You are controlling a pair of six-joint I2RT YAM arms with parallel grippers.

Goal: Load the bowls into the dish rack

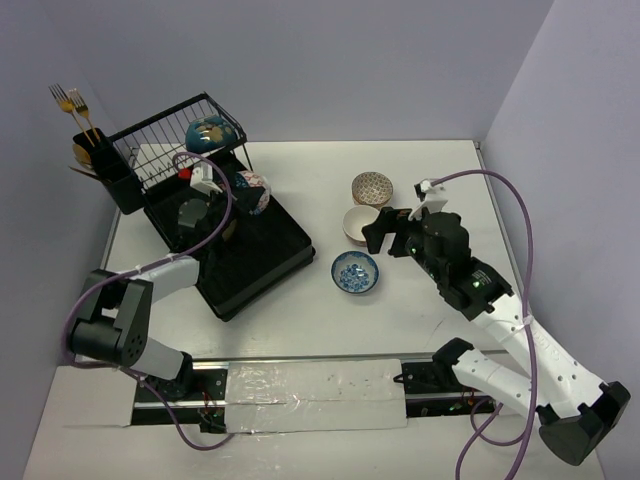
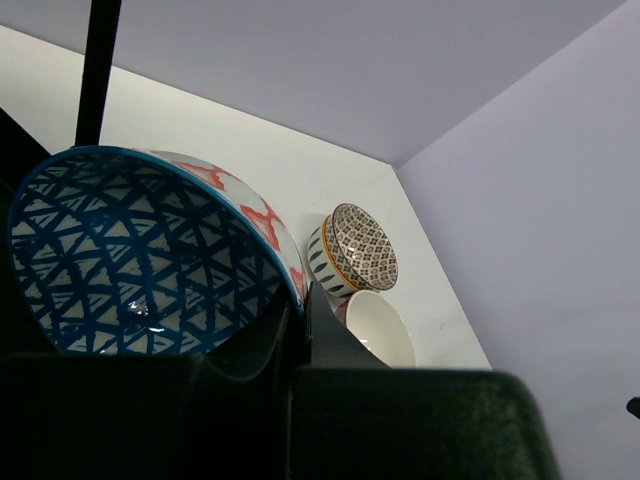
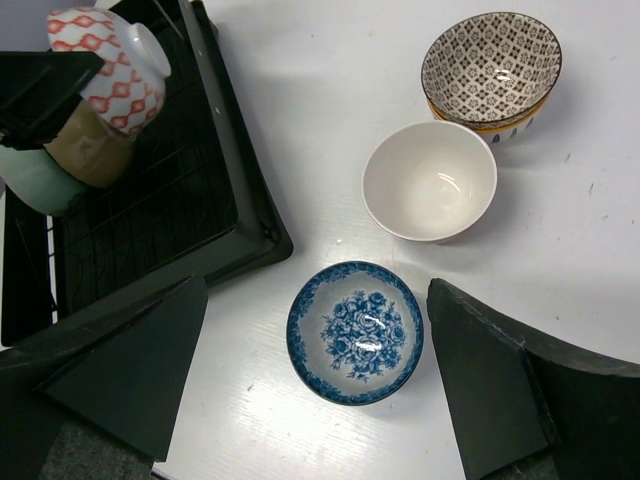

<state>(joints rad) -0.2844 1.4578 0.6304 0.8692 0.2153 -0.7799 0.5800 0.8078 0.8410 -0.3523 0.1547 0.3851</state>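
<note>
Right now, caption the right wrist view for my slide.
Open right gripper frames the blue floral bowl, white bowl and brown-patterned bowl beyond, dish rack at left.

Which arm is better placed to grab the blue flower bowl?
Right: the right gripper is open and aimed at the blue flower bowl, while the left gripper is shut on a patterned bowl over the rack.

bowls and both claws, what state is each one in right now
left claw, shut on red-patterned bowl
right claw, open, holding nothing
red-patterned bowl, tipped on its side
blue floral bowl, upright, empty
white bowl, upright, empty
brown-patterned bowl, upright, stacked on another bowl
teal bowl, in dish rack
</note>
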